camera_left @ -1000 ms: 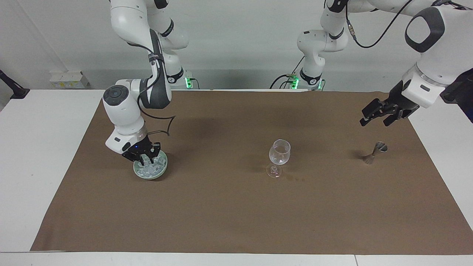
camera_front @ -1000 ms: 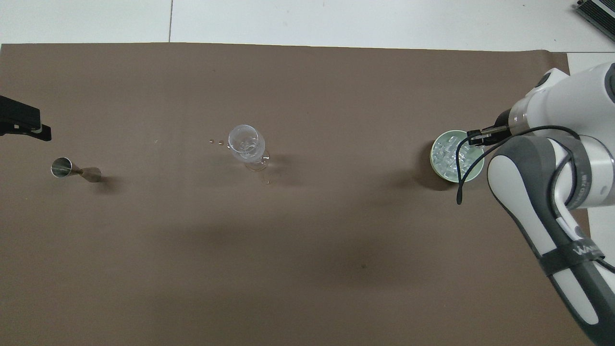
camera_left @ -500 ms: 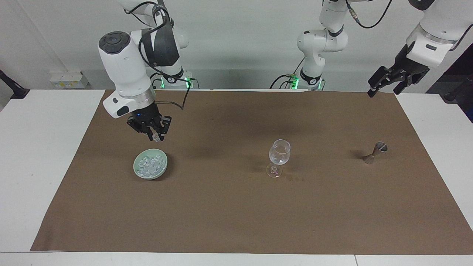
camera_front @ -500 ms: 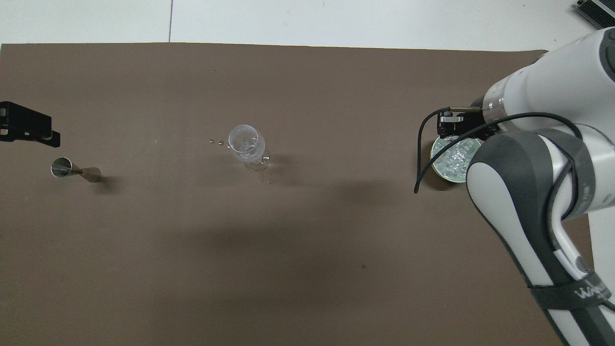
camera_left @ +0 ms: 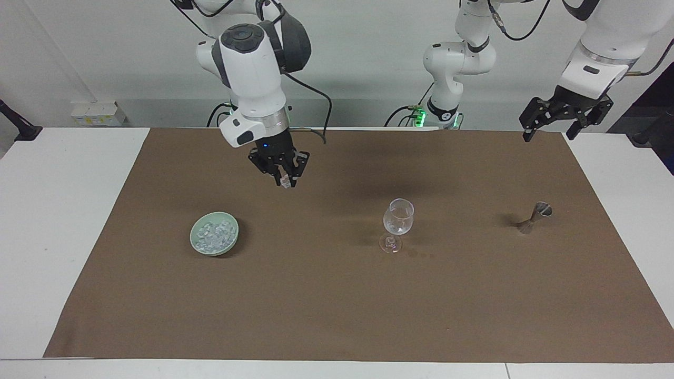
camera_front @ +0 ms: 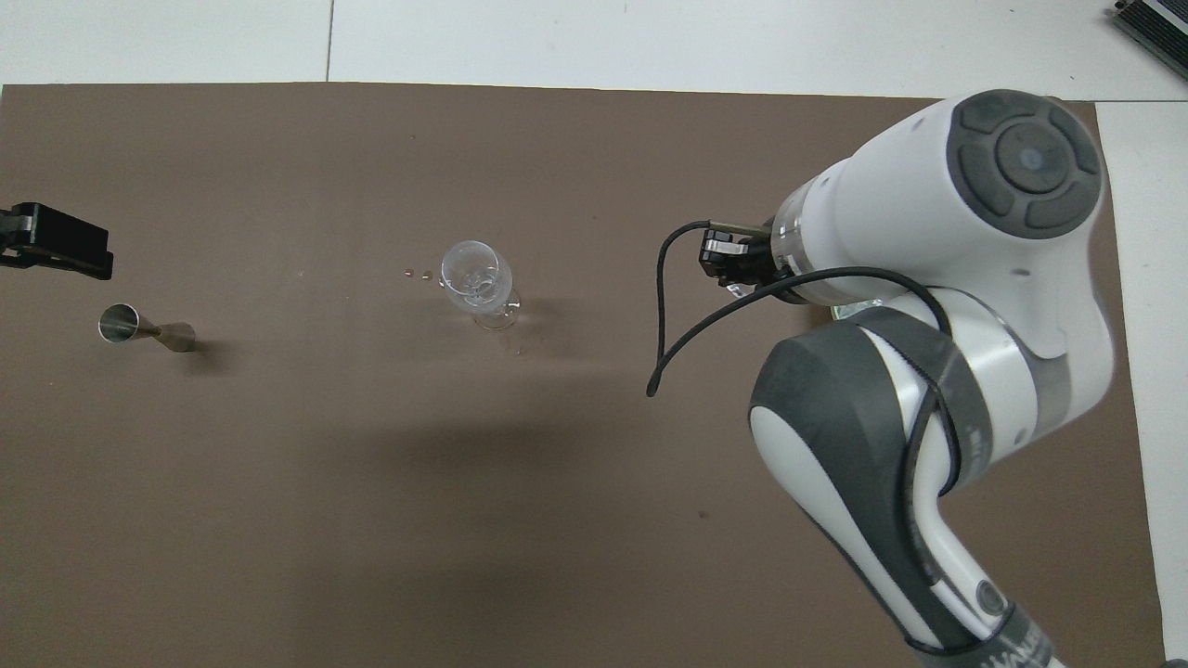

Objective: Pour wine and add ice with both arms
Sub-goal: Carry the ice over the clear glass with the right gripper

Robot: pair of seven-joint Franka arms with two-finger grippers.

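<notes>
My right gripper [camera_left: 285, 180] is shut on one ice cube [camera_left: 286, 184] and holds it high over the brown mat, between the bowl and the wine glass. It also shows in the overhead view [camera_front: 736, 276]. More ice [camera_left: 215, 234] fills the pale green bowl [camera_left: 195, 243] toward the right arm's end. The clear stemmed wine glass [camera_left: 398, 217] stands upright mid-mat [camera_front: 475, 276]. My left gripper [camera_left: 550, 131] is open and empty, raised over the mat's edge at the left arm's end [camera_front: 58, 254].
A small metal jigger [camera_left: 534, 217] stands on the mat below the left gripper [camera_front: 139, 329]. A few drops [camera_left: 421, 255] lie on the mat beside the glass's foot. The right arm hides most of the bowl in the overhead view.
My right gripper rose out of the bowl with an ice cube and moved toward the wine glass. My left gripper stayed raised over the mat's edge.
</notes>
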